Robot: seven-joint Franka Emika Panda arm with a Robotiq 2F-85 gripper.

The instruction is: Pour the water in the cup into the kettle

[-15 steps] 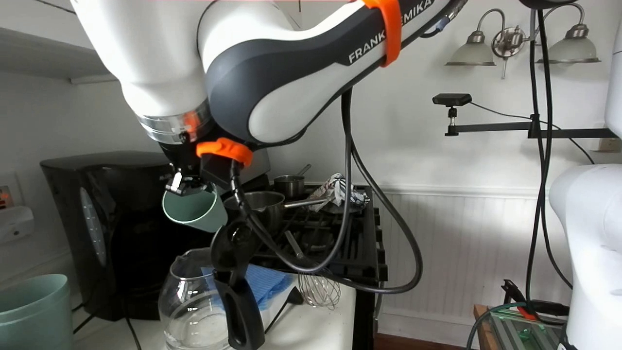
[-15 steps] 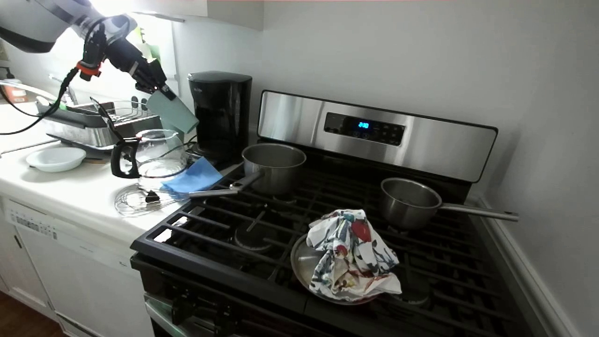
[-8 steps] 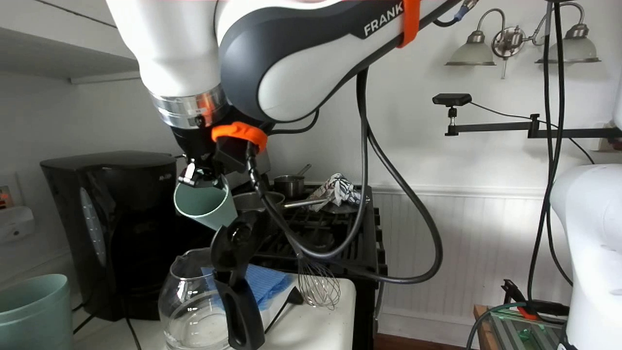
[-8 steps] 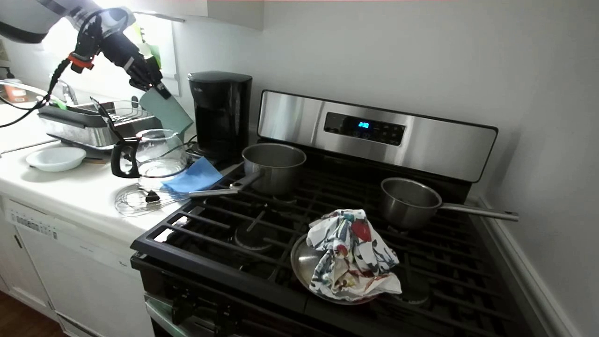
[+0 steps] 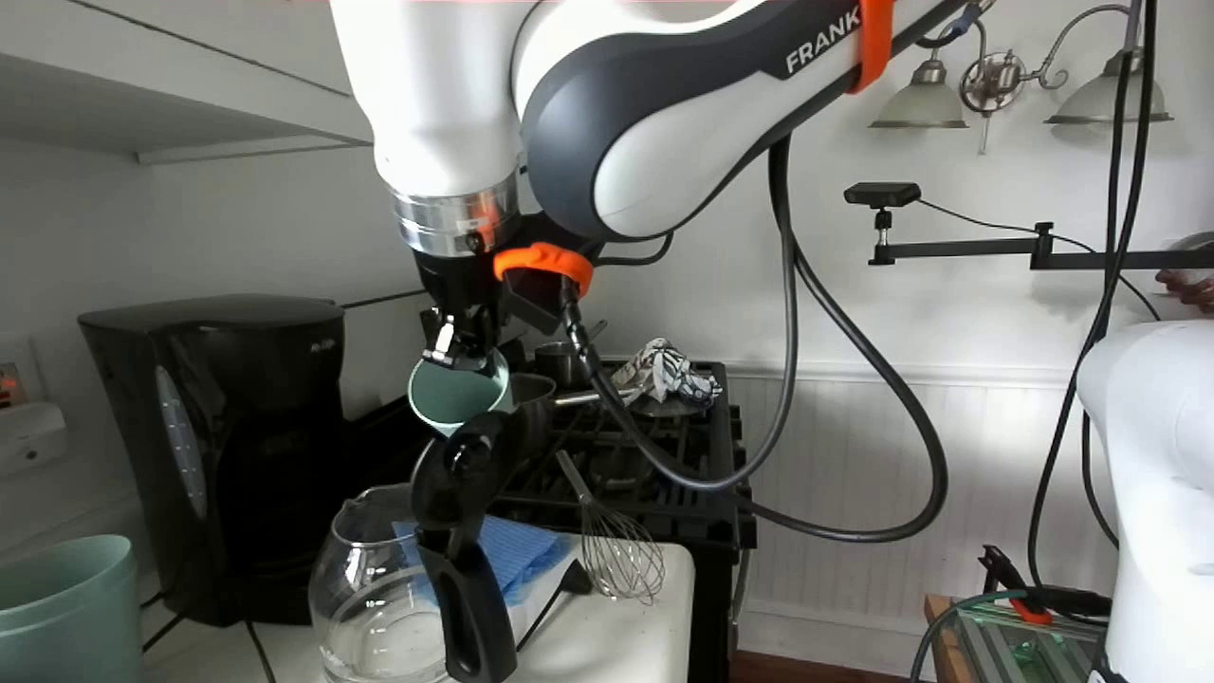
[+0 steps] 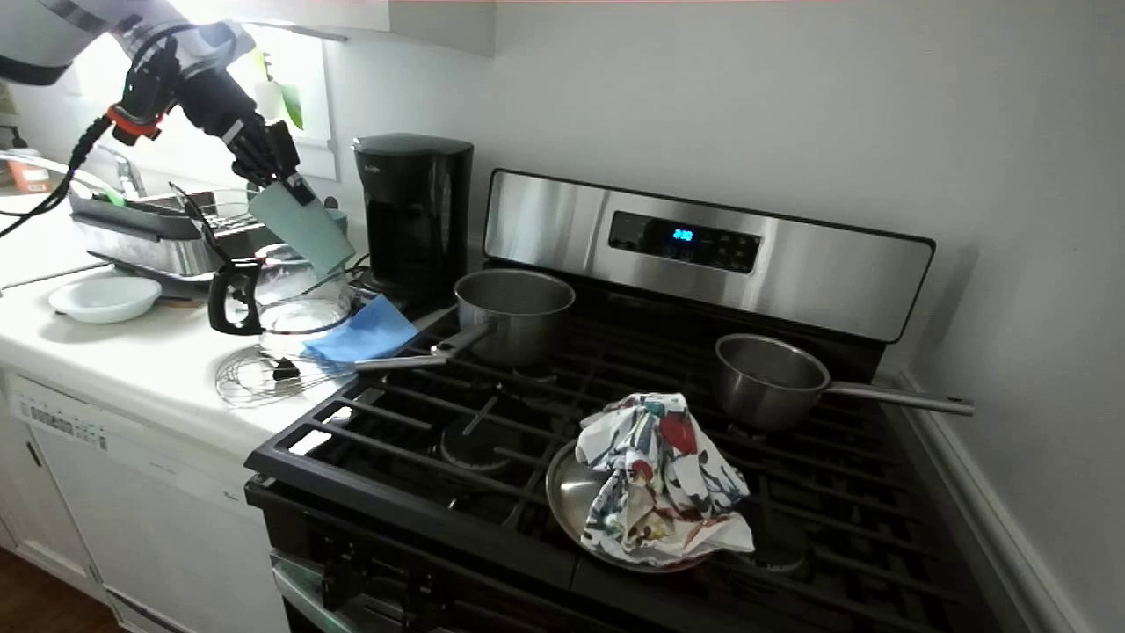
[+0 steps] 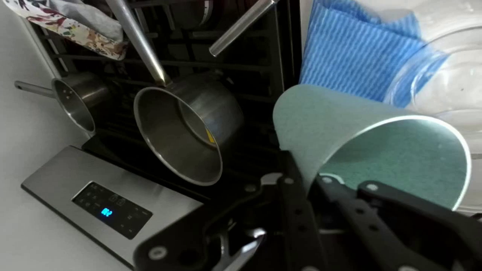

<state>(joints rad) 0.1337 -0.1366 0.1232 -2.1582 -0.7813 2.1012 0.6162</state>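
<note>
- Well, the cup (image 5: 457, 396) hangs left of centre in an exterior view, tilted, its mouth facing near and slightly left; whether it holds water I can't tell
- The gripper (image 7: 305, 170), in the lower part of the wrist view, is nearly closed, pinching the cup's rim, one finger inside, one outside
- I take the glass kettle (image 5: 375, 590), bottom left of that exterior view, as the target; its raised black lid (image 5: 451, 489) overlaps the cup there
- To pour well, I'd bring the lip over the kettle's opening, clear of that lid, then tip slowly, since a rim hold may let the cup swivel
</note>
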